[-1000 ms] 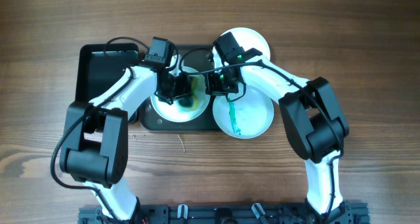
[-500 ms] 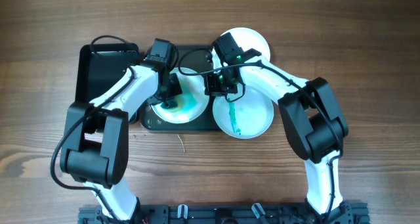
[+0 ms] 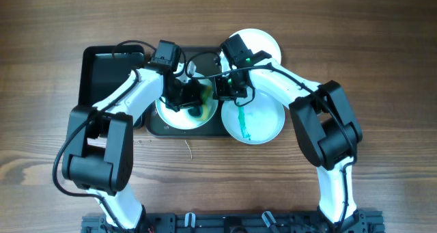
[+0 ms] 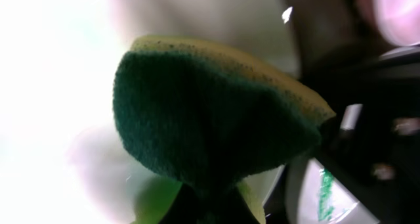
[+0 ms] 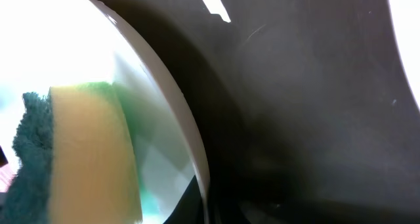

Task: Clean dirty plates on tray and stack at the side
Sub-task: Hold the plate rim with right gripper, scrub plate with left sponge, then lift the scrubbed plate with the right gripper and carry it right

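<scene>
Here | left claw point(image 3: 186, 96) holds sponge point(image 4: 210, 119) | on plate point(image 3: 171, 117), inside tray point(image 3: 158, 129)

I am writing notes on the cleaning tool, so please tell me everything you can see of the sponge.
The sponge has two layers: a dark green scouring side and a yellow foam side. It looks soft and is pinched narrow at the left gripper. It presses on the white plate on the tray, over a teal-green smear, close to the plate's rim in the right wrist view.
</scene>
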Robot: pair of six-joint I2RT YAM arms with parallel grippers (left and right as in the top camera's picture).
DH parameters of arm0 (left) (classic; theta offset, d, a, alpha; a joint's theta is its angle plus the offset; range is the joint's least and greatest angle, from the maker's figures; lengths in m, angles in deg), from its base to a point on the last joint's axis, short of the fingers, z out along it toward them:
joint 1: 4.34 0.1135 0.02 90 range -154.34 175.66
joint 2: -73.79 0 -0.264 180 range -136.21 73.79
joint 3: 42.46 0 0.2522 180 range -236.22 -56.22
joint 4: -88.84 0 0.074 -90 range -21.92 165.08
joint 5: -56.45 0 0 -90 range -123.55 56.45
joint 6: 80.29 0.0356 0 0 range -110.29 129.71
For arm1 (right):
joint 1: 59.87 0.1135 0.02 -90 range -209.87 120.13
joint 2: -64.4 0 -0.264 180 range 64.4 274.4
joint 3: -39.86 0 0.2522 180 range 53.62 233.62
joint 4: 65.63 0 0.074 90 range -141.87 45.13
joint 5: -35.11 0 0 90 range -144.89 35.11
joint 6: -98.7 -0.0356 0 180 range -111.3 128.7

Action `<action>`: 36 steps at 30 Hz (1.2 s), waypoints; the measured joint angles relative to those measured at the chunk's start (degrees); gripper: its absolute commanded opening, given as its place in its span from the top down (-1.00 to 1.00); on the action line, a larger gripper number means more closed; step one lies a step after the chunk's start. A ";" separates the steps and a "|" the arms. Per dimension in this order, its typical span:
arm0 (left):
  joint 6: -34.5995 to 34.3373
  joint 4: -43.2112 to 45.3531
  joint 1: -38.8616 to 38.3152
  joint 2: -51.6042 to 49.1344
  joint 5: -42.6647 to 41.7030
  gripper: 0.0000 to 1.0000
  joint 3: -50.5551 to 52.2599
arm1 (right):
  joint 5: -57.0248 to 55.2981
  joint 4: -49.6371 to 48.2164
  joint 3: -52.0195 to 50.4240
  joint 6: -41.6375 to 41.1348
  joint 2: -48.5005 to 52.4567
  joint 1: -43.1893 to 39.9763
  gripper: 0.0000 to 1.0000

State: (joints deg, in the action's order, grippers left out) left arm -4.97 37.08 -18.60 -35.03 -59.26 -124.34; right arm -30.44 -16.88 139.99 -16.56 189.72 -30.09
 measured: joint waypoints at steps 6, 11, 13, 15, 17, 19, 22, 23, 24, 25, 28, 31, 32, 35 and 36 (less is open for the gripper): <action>-7.63 1.95 -0.28 -0.02 15.69 0.92 0.02 | 0.00 -0.04 0.00 -0.17 0.00 -0.04 0.91; -14.60 -3.45 -0.28 0.00 28.65 0.92 -0.92 | 0.02 -0.07 0.00 -0.17 0.00 -0.04 0.91; -15.96 -7.37 0.09 -0.02 32.02 0.92 -1.99 | 0.02 -0.07 0.00 -0.17 0.00 -0.04 0.91; -16.63 -11.89 0.66 -0.07 33.83 0.92 -3.69 | 0.02 -0.07 0.00 -0.15 0.00 -0.04 0.91; -17.00 -17.16 0.92 -0.31 34.88 0.92 -7.28 | 0.02 -0.07 0.00 -0.17 0.00 -0.02 0.91; -16.87 -21.75 1.01 -0.42 35.08 0.92 -11.80 | 0.02 -0.07 -0.02 -0.20 0.00 -0.04 0.91; -15.98 -26.73 1.42 -0.42 34.49 0.92 -18.69 | 0.00 -0.02 -0.02 -0.20 0.00 -0.07 0.91; -15.15 -28.02 1.90 -0.42 33.51 0.92 -21.03 | -0.02 -0.02 -0.02 -0.20 0.00 -0.09 0.91; -14.51 -28.81 2.38 -0.42 32.61 0.92 -22.80 | 0.00 -0.02 -0.02 -0.20 0.00 -0.09 0.91; -13.77 -29.51 2.89 -0.42 31.58 0.92 -24.20 | -0.02 0.00 -0.02 -0.20 0.00 -0.09 0.91; -11.43 -31.71 5.16 -0.42 28.76 0.92 -27.34 | -0.68 0.63 0.00 -0.17 -0.22 -0.09 0.91; -9.40 -32.11 7.93 -0.42 27.47 0.92 -27.91 | -3.45 2.82 -0.02 -0.17 -1.16 0.00 0.91; -8.81 -32.26 8.74 -0.42 27.26 0.92 -27.91 | -4.74 3.63 -0.02 -0.20 -1.60 0.09 0.91; -7.37 -32.35 11.63 -0.42 26.93 0.92 -27.91 | -10.67 5.73 -0.07 -0.17 -3.56 0.83 0.91; -7.04 -32.35 12.39 -0.42 26.86 0.92 -27.91 | -12.22 6.01 -0.11 -0.17 -4.33 1.20 0.92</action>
State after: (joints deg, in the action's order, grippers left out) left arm -12.00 4.74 -6.21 -35.44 -32.40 -152.25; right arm -42.66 -10.87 139.88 -16.73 185.39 -28.89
